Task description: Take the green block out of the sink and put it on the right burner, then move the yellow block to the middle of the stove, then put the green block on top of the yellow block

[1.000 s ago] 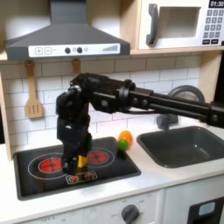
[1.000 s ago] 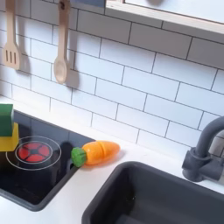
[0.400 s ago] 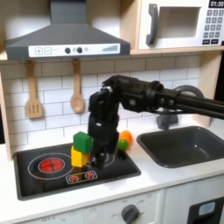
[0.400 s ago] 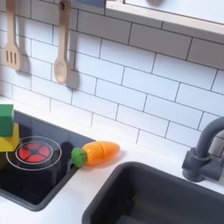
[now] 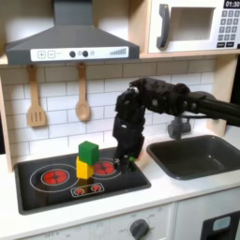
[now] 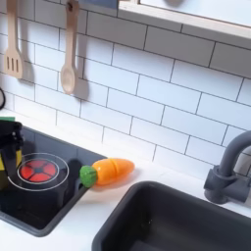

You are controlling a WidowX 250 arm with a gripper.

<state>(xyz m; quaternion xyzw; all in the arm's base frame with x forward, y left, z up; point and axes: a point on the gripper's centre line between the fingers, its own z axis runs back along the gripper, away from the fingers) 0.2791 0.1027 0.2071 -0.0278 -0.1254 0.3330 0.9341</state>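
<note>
Sitting on the white tabletop [image 5: 178, 187], the black stove [image 5: 56, 187] carries the yellow block [image 5: 84, 170] near its middle, between the two red burners, and the green block [image 5: 88, 152] rests on top of it in the first exterior view. Just to the first exterior view's right, the pincer [image 5: 125, 161] points down over the right burner [image 5: 105, 168]; how wide it stands I cannot tell. A toy carrot [image 6: 110, 171] lies between stove and sink [image 6: 186, 221] in the second exterior view. Two wooden utensils [image 6: 67, 59] hang on the tiled wall behind
</note>
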